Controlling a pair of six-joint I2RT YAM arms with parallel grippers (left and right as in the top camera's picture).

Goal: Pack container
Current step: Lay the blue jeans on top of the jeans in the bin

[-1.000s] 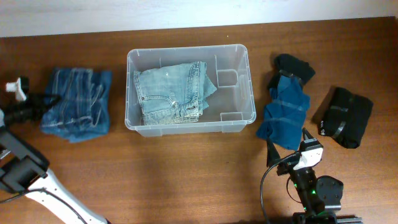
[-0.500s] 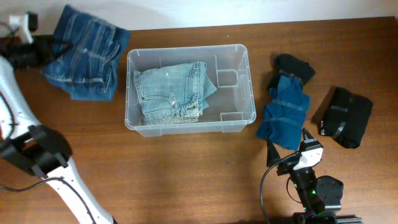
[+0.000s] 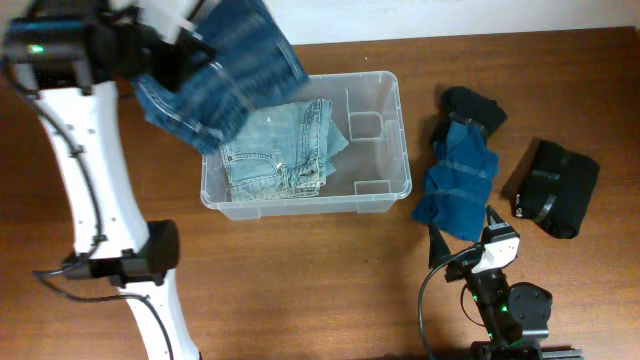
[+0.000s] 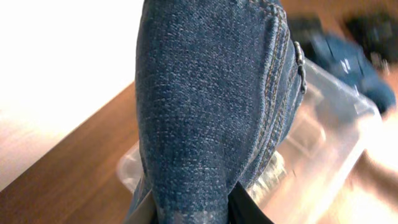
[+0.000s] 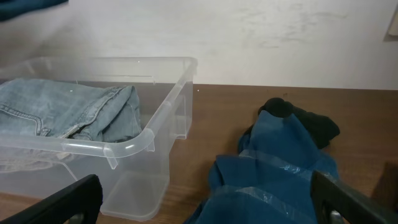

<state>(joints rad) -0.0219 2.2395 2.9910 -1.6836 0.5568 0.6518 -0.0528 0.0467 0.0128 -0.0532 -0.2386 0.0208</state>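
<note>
The clear plastic container (image 3: pixel 383 190) stands in the middle of the table, with folded light-blue jeans (image 3: pixel 280 150) in its left half. My left gripper (image 3: pixel 172 45) is shut on folded dark-blue jeans (image 3: pixel 228 70) and holds them in the air over the container's back left corner. In the left wrist view the dark jeans (image 4: pixel 211 112) fill the middle of the frame, with the container (image 4: pixel 323 124) below them. My right gripper (image 3: pixel 462 240) is open and empty near the front edge. Its view shows the container (image 5: pixel 134 146) and the light jeans (image 5: pixel 68 112).
A blue cloth bundle (image 3: pixel 458 180) with a black piece behind it lies right of the container, and it shows in the right wrist view (image 5: pixel 280 174). A black bundle (image 3: pixel 555 187) lies at the far right.
My left arm has lifted the dark-blue jeans off the table's left side and swung them up and right, over the container's back left corner. The right arm has not moved.
</note>
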